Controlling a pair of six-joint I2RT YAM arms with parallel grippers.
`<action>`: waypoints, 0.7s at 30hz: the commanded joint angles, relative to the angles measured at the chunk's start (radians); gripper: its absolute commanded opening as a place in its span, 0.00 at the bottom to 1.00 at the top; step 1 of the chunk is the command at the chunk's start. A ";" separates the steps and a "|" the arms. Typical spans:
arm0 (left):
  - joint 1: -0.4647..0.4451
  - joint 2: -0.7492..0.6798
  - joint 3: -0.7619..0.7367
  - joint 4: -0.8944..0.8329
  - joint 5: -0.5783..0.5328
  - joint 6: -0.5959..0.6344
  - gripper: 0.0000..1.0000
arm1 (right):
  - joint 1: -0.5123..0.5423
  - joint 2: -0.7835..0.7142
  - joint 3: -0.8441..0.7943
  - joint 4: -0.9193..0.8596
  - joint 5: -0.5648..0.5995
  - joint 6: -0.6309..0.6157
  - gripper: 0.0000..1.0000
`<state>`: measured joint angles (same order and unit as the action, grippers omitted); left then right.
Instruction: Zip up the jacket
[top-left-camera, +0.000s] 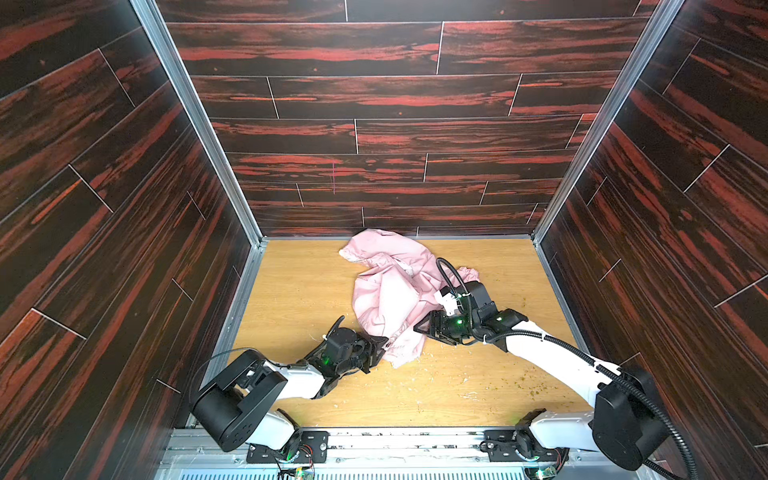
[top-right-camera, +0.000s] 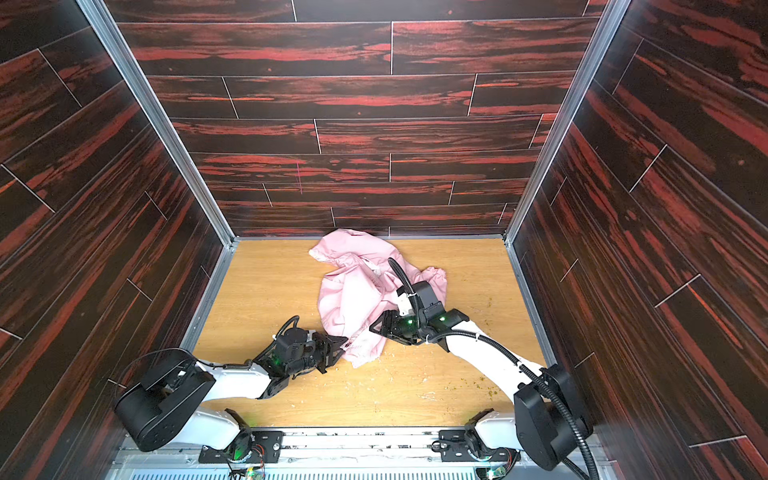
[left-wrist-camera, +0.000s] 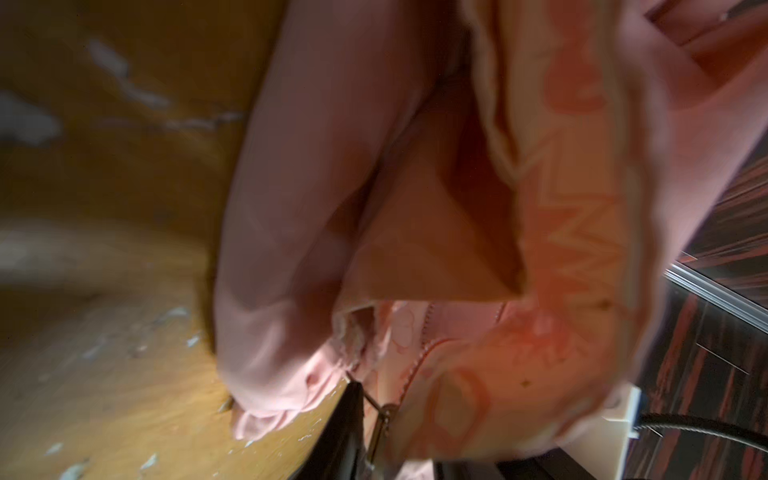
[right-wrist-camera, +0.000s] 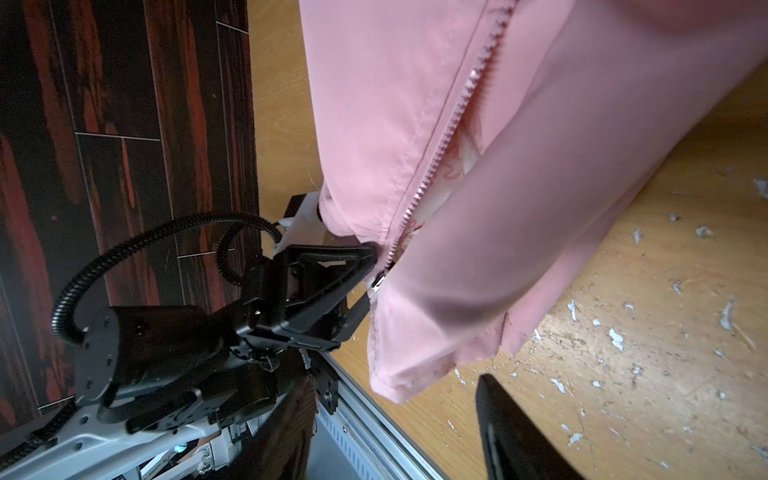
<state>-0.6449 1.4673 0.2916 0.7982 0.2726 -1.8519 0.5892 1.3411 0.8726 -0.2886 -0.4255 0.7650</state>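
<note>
Pink jacket (top-left-camera: 390, 291) lies crumpled on the table (top-left-camera: 299, 299), reaching its far edge.
My left end effector (top-left-camera: 380, 351), jaws narrowly apart, is at the zipper pull (right-wrist-camera: 377, 286); my right end effector (top-left-camera: 419, 330), jaws wide apart, is just beside the fabric.

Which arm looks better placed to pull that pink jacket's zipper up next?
Left, probably. The left tool sits at the zipper slider, low on the jacket, jaws slightly apart. The right tool is over the fabric, away from the slider.
</note>
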 joint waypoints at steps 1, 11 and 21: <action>-0.012 0.005 -0.017 0.047 -0.037 -0.029 0.32 | 0.006 0.023 0.027 -0.012 -0.005 -0.015 0.64; -0.045 0.023 -0.028 0.084 -0.084 -0.071 0.40 | 0.006 0.017 0.025 -0.018 0.002 -0.018 0.64; -0.053 0.084 -0.008 0.190 -0.095 -0.096 0.32 | 0.005 0.014 0.026 -0.026 0.009 -0.023 0.64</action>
<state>-0.6922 1.5410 0.2768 0.9314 0.1970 -1.9327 0.5892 1.3411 0.8761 -0.2924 -0.4244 0.7605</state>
